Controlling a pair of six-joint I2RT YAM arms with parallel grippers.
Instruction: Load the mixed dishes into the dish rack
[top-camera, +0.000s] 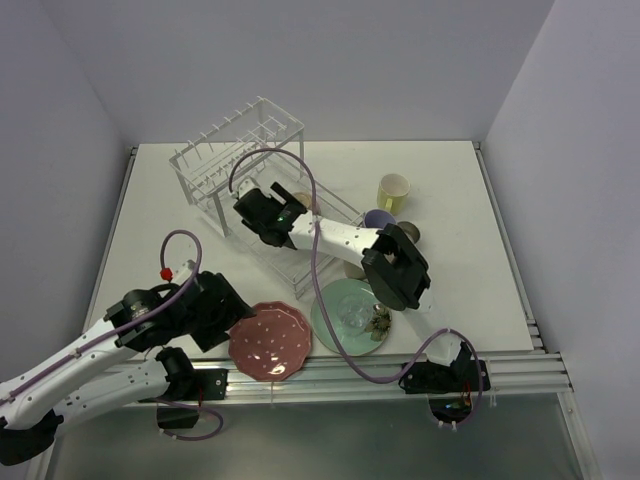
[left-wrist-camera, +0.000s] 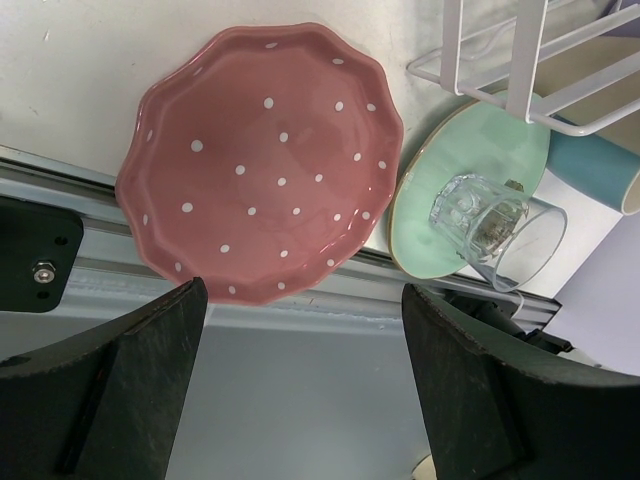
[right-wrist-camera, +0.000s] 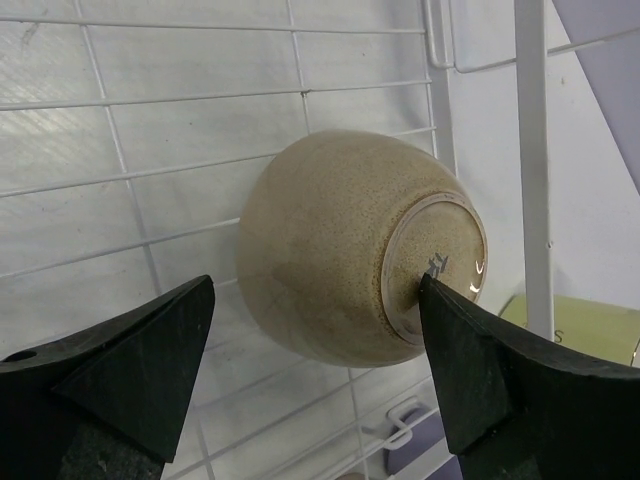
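On the back-left of the table sat the dish rack (top-camera: 215, 165), with my right arm reaching into its flat grid tray.

The pink dotted plate (left-wrist-camera: 265, 160) lay flat at the near edge, partly over the rail (left-wrist-camera: 60, 180). My left pincer (left-wrist-camera: 300, 290) hovered above it, spread wide and holding nothing. The mint plate (left-wrist-camera: 440, 200) lay just beside it, touching or nearly so.

The beige cup (right-wrist-camera: 340, 245) lay on its side on the grid, foot towards my right-hand finger. My right pincer (right-wrist-camera: 315, 290) was wide, one finger either side and nothing clamped. I couldn't tell whether the fingertip touched the foot.

The glass (left-wrist-camera: 490, 225) lay tipped over on the mint plate.

My read was that the cup was in the rack but poorly seated. On its side it could roll. The better move was to close across the belly, not the foot, turn it mouth-down and release low. For the plate, I'd take the overhanging rim, keeping clear of the mint plate and glass.
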